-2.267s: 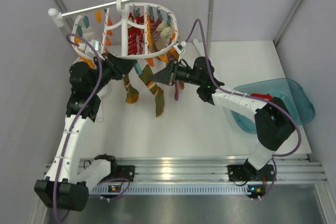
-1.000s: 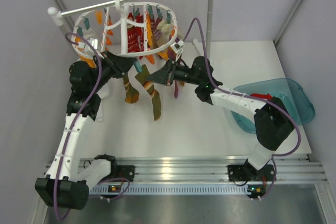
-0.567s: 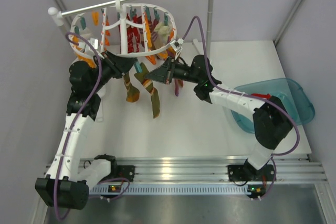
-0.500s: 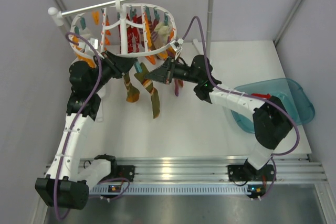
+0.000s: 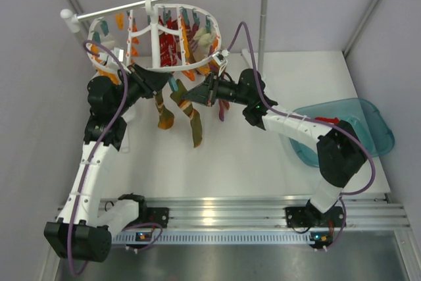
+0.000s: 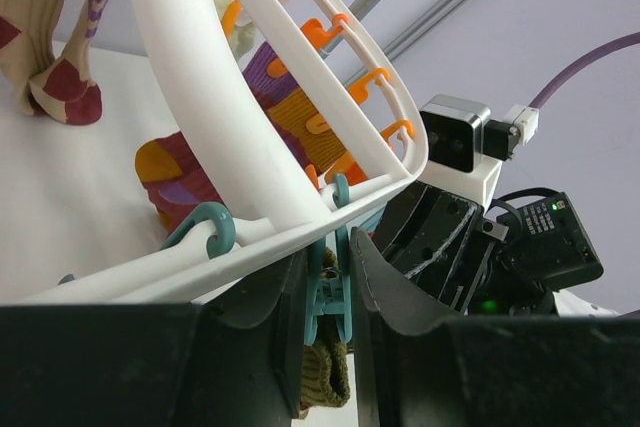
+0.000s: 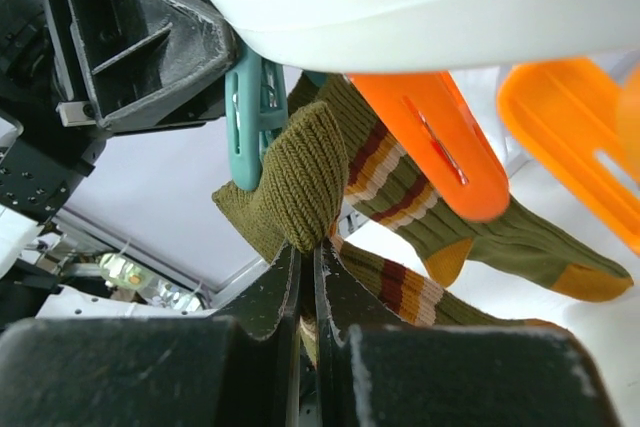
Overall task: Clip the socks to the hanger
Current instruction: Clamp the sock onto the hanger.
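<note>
Left pincer [image 6: 328,292]: fingers pressed onto a teal clip [image 6: 327,299], one pad on each side, so the clip is squeezed between them. The clip hangs from the near rim of the hanger [image 6: 230,127], directly above the fingertips.

Right pincer [image 7: 305,267]: pressed together on the olive cuff of a sock [image 7: 300,172]. The cuff bunches up just above its tips and touches the lower end of the teal clip. I cannot tell whether the cuff sits inside the clip's mouth.

From the top camera, the two pincers meet almost tip to tip under the hanger's near rim, left one from the left and right one from the right. The sock's striped foot dangles below the right pincer, clear of the table [image 5: 263,162].

Second sock [image 7: 480,237] has the same straight stripes. It hangs beyond the right pincer's tips, just behind an orange clip [image 7: 430,137].

Left wrist view: a purple-striped sock [image 6: 45,47] hangs far up-left of the pincer (not a task item). A black module [image 6: 550,237] sits on the right arm opposite, and any print on it is too small to read.

A blue bin [image 5: 368,129] lies well off behind the right pincer, by its elbow.
</note>
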You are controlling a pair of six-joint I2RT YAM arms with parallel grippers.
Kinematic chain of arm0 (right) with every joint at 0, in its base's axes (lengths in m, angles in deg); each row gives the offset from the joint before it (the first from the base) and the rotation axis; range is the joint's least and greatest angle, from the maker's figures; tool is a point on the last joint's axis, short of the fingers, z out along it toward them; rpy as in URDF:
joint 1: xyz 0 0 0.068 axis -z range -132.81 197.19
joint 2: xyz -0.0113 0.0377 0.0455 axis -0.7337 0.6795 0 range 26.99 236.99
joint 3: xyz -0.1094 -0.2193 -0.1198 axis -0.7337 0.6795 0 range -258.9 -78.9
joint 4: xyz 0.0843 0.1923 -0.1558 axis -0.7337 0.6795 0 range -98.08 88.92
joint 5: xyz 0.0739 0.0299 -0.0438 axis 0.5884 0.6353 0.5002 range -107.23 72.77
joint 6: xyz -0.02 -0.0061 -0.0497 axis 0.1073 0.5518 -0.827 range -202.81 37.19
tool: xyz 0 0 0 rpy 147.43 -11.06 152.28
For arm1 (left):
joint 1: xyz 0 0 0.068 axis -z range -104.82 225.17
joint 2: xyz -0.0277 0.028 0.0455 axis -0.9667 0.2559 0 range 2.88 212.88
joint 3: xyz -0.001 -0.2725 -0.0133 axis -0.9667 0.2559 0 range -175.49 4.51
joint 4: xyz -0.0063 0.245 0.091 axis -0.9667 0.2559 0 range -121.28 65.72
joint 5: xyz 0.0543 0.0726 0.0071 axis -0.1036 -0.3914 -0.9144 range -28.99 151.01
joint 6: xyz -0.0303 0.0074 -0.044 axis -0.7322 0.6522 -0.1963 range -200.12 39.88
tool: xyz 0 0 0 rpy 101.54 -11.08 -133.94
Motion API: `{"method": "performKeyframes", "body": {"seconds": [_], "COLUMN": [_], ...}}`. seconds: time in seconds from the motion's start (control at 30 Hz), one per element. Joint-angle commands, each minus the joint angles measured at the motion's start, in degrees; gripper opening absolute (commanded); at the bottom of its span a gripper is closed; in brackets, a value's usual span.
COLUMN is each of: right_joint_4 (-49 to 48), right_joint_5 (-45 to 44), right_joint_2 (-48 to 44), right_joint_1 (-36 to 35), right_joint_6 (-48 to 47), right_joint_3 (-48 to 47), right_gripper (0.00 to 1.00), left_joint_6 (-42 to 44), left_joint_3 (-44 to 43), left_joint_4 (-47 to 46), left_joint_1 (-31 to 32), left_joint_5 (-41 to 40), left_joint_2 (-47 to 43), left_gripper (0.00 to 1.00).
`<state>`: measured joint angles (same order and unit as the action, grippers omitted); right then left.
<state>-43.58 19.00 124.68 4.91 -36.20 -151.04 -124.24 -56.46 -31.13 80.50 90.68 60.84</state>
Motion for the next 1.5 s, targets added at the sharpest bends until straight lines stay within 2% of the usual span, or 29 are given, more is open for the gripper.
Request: {"method": "performKeyframes", "body": {"seconds": [0.0, 0.83, 0.9, 0.97, 1.0, 1.07, 1.13, 1.47], "right_joint_4": [1.1, 0.2, 0.3, 0.4, 0.7, 1.1, 1.2, 2.6], "right_joint_5": [-1.7, -3.3, -3.3, -3.3, -3.4, -3.3, -3.1, -2.7], "right_joint_2": [0.3, 1.0, 1.0, 0.8, 0.9, 0.7, 0.7, -0.6], "right_joint_1": [-1.1, -2.2, -2.2, -2.2, -2.2, -2.0, -1.8, -0.3], "right_joint_6": [-1.7, 1.1, 0.9, 0.9, 0.8, 0.6, 0.2, -1.8], "right_joint_3": [-1.8, -5.7, -5.8, -5.7, -5.7, -5.6, -5.4, -4.7], "right_gripper": [0.0, 0.0, 0.0, 0.0, 0.0, 0.0, 0.0, 0.0], "left_joint_6": [-1.1, 0.4, 0.4, 0.5, 0.6, 0.9, 0.9, 4.0], "left_joint_3": [-2.1, -1.2, -1.0, -1.0, -1.1, -1.0, -1.1, 0.5], "left_joint_4": [-2.4, -1.7, -1.8, -1.3, -1.0, -0.7, -0.4, 6.4], "left_joint_1": [0.2, 0.3, 0.3, 0.3, 0.2, 0.2, 0.2, -0.4], "left_joint_5": [3.0, 2.9, 2.8, 1.6, 1.2, 0.7, -0.3, -3.0], "left_joint_2": [0.1, 0.1, 0.1, -0.4, -0.5, -0.6, -1.1, -7.7], "left_gripper": [0.0, 0.0, 0.05, 0.14, 0.27, 0.38, 0.53, 0.85]}}
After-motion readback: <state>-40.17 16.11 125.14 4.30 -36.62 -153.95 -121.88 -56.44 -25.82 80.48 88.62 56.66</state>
